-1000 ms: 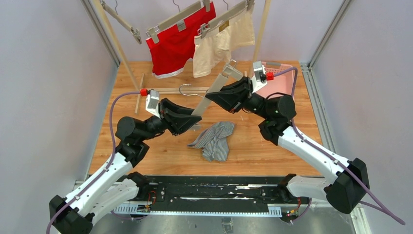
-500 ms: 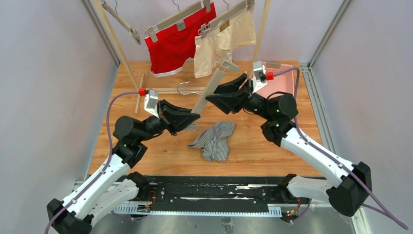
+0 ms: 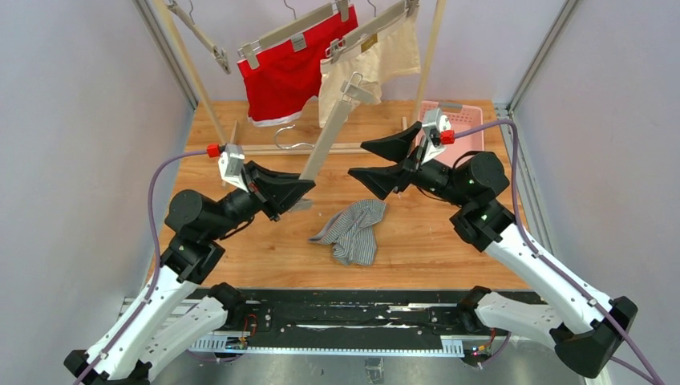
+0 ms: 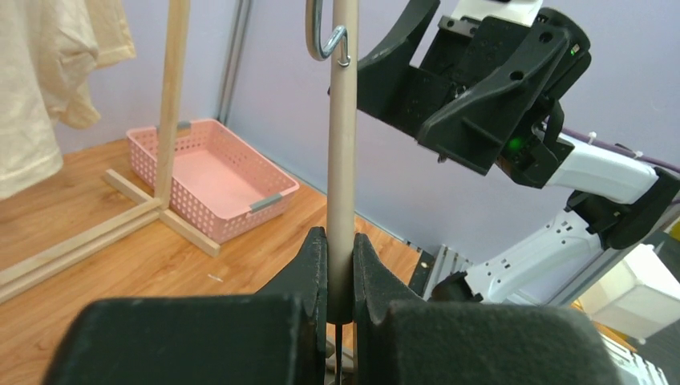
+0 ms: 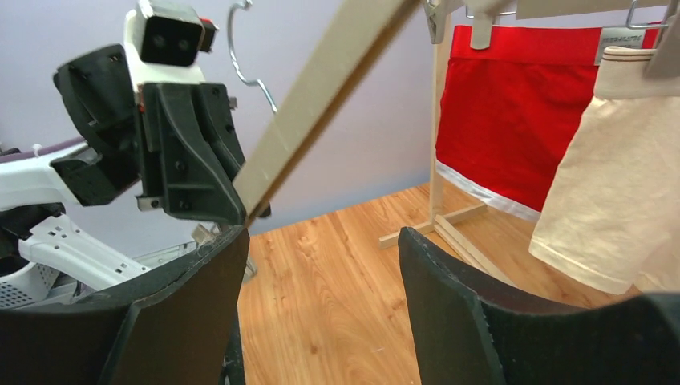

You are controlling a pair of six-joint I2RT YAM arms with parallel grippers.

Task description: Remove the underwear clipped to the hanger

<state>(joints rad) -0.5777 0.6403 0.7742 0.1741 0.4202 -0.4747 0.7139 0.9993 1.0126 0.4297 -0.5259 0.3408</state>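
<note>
Underwear: grey pair (image 3: pixel 353 231) on table (image 3: pixel 240 241), red pair (image 3: pixel 293 76) and cream pair (image 3: pixel 365 72) hang clipped; left claw (image 3: pixel 301 188) pinches bare hanger (image 3: pixel 322 140) by one end, right claw (image 3: pixel 377 160) gapes empty, so hanger may pivot and slip.

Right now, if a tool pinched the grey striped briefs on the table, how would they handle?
Probably floppy: the grey striped briefs lie crumpled on the wooden table, so they would likely drape from a pinch. Likely light: the similar red briefs hang from small clips alone. A push would probably bunch them, not roll them.
</note>
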